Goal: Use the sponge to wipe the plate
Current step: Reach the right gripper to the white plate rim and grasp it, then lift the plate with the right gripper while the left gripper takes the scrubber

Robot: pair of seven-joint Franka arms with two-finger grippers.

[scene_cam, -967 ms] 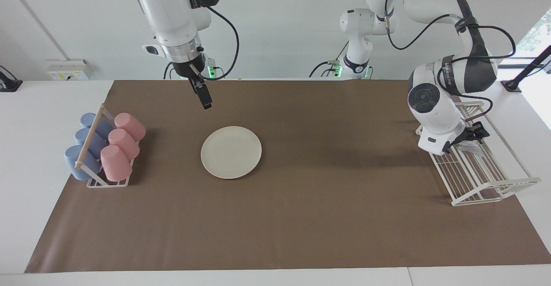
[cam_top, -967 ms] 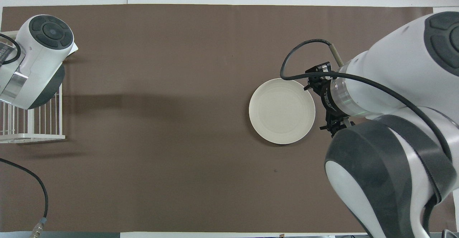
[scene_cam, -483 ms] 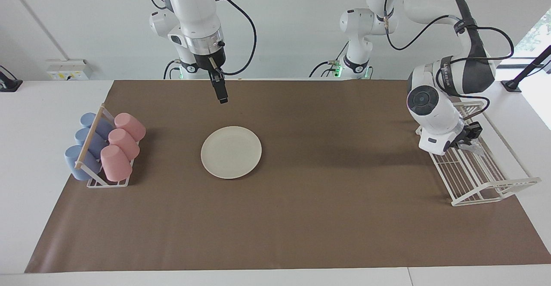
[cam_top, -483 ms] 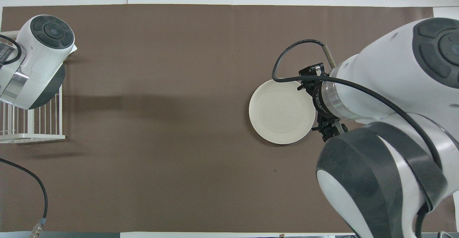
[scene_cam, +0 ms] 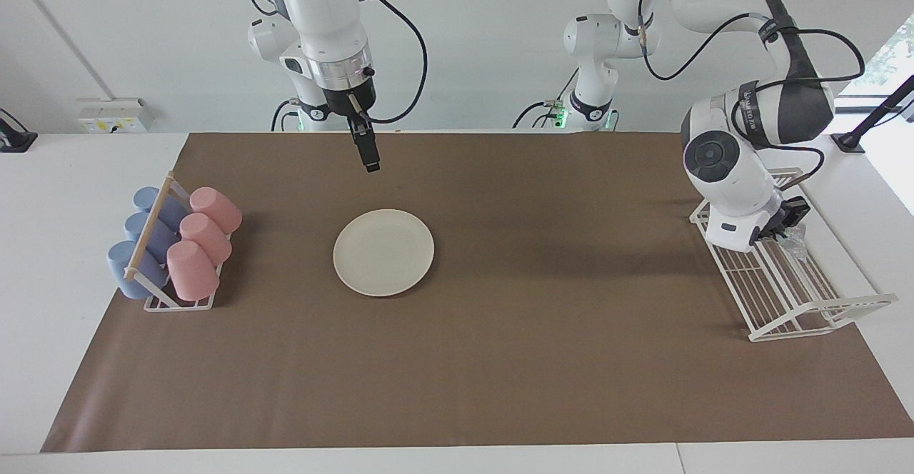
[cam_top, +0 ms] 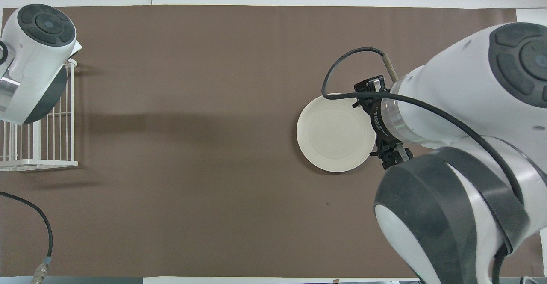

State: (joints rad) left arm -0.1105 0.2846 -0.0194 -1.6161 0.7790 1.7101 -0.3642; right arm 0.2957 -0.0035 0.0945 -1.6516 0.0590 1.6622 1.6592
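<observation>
Facing view: I see my left gripper [scene_cam: 785, 223] closed on the sponge [scene_cam: 794, 235] over the wire rack [scene_cam: 792, 295] at the left arm's end of the table. My right gripper [scene_cam: 370, 161] hangs with its fingers spread over the brown mat [scene_cam: 535, 360], and the plate [scene_cam: 383, 252] lies on the mat near the cups [scene_cam: 187, 242].

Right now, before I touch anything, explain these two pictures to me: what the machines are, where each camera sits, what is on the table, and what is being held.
These are two robot arms, each ending in a two-finger gripper. One camera faces them from across the table; the other looks down from above their own end.

A brown mat covers the table. On it lie a cream plate, a holder of pink and blue cups at the right arm's end, and a white wire rack at the left arm's end.

The left gripper is shut over the wire rack, apparently pinching the silvery sponge. The right gripper waits open and empty over the mat.
</observation>
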